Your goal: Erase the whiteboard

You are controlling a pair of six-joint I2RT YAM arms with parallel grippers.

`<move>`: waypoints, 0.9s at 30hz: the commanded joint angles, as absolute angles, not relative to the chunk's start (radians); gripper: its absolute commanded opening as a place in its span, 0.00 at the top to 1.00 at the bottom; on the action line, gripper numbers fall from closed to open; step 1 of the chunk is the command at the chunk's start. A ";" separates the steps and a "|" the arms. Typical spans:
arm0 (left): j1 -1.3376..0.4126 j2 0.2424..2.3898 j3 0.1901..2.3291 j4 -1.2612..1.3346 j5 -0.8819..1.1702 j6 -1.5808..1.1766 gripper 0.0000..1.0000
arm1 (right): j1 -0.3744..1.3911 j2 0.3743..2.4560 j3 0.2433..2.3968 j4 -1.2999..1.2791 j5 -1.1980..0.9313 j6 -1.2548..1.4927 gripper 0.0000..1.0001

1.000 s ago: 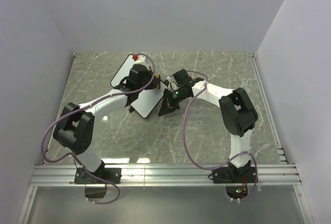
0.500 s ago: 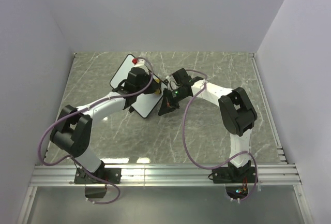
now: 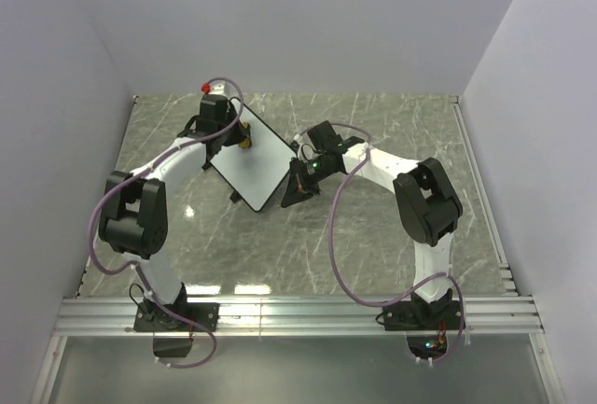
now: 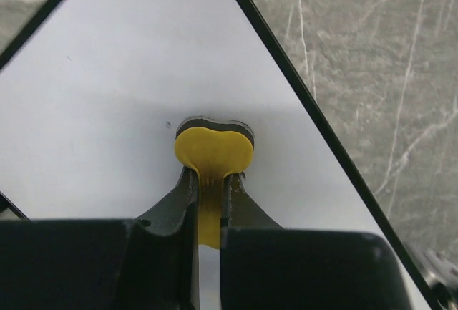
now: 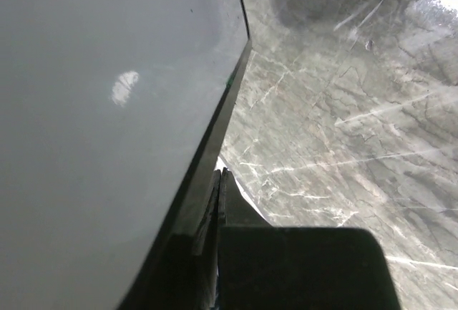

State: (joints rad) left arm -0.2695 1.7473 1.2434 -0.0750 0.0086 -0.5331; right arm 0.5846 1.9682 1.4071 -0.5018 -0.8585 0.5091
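Grey marble-patterned table (image 3: 392, 143): your whiteboard (image 3: 256, 173) sits on its far middle-left part, between the two arms. It is turned so that its corners point like a diamond.
Board face: plain white wherever you can see it (image 4: 129, 74). One tiny dark speck (image 4: 169, 124) lies just left of the eraser in the left wrist view.
Board frame (image 4: 308, 102): thin and black, running diagonally down the right side of the left wrist view, with marble beyond it.
Left gripper (image 3: 233, 135): your left arm reaches to the board's far-left edge. The jaws are clenched on the eraser's narrow yellow tab (image 4: 211, 175).
Eraser (image 4: 213, 149): yellow on top with a dark pad under it, pressed against the white face. In the top view you see it close to the board's far edge (image 3: 245, 142).
Right gripper (image 3: 298, 180): it is at the board's right-hand edge. In the right wrist view its fingers (image 5: 227, 206) are closed together, tips right against the black frame of the board (image 5: 93, 109). They do not pinch any of that frame.
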 commanded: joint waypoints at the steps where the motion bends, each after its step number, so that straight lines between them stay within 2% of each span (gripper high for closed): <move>1: -0.262 1.844 1.313 -0.121 -0.012 -0.491 1.00 | 0.644 1.974 1.442 -0.506 -0.900 0.433 1.00; 13: -0.202 2.023 1.560 -0.225 0.018 -0.463 1.00 | 0.641 1.980 1.459 -0.541 -0.884 0.411 1.00; 27: -0.262 1.882 1.425 -0.176 0.356 -0.460 1.00 | 0.638 2.008 1.491 -0.529 -0.891 0.434 1.00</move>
